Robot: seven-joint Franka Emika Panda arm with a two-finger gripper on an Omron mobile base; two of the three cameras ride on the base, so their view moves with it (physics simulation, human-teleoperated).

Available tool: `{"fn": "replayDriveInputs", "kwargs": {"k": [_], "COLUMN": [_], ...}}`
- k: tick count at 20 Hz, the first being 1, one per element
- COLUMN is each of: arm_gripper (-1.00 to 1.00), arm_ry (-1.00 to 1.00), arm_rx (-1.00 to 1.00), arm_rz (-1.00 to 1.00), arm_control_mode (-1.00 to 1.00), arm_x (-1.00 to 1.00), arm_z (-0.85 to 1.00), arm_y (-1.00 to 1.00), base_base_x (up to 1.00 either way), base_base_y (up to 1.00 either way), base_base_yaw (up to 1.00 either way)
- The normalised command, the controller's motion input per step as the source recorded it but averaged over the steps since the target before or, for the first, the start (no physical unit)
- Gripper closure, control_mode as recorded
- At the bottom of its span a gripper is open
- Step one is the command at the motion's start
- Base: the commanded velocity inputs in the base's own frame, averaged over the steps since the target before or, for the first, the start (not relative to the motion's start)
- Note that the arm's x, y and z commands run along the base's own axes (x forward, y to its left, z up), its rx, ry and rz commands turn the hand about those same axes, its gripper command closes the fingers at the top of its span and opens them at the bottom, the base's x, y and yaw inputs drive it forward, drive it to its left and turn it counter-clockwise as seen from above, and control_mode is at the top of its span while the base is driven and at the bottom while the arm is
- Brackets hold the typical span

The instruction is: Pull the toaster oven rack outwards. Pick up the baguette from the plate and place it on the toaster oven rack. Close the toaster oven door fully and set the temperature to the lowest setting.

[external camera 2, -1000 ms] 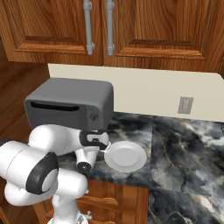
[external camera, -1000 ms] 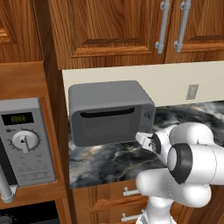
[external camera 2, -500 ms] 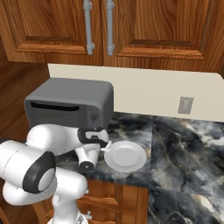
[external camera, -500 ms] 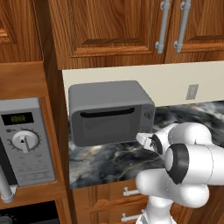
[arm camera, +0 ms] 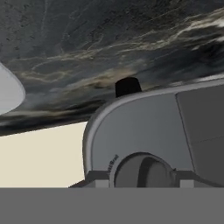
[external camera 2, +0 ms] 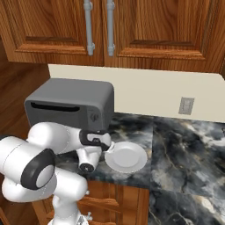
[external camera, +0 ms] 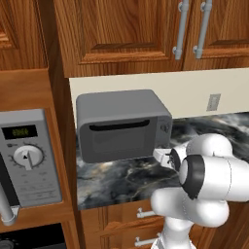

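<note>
The grey toaster oven (external camera: 121, 126) (external camera 2: 70, 103) stands on the dark marble counter with its door (external camera: 119, 138) closed. The rack and the baguette are hidden. The white plate (external camera 2: 126, 157) (arm camera: 6, 94) lies bare to the right of the oven. My gripper (external camera: 164, 156) (external camera 2: 100, 133) (arm camera: 142, 177) is at the oven's lower right front corner. In the hand view a round grey knob (arm camera: 146, 171) sits between the two finger tips (arm camera: 94, 177), which stand close against its sides. Whether they press on it is unclear.
A silver microwave (external camera: 29, 160) with a green display and a large dial is built into the wood column on the left. Wood cabinets (external camera 2: 132, 30) hang above the counter. A wall outlet (external camera 2: 186, 105) is behind the open marble counter (external camera 2: 189, 149) on the right.
The hand stays at the oven's lower right corner. The arm's elbow has shifted only slightly. The oven and the plate have not moved.
</note>
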Motion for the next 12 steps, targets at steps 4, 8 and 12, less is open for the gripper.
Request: {"fn": "replayDriveInputs", "kwargs": {"k": [4, 8, 12], "arm_gripper": [1.00, 1.00, 1.00], "arm_ry": [0.10, 0.12, 0.14], "arm_rx": [-0.23, -0.19, -0.12], "arm_rz": [-0.18, -0.17, -0.13], "arm_control_mode": [-1.00, -1.00, -1.00], "arm_x": [0.19, 0.17, 0.12], "arm_z": [-0.04, 0.00, 0.00], "arm_y": [0.21, 0.42, 0.20], "base_base_x": [0.00, 0.00, 0.00], "base_base_y": [0.00, 0.00, 0.00], "base_base_yaw": [0.00, 0.00, 0.00]}}
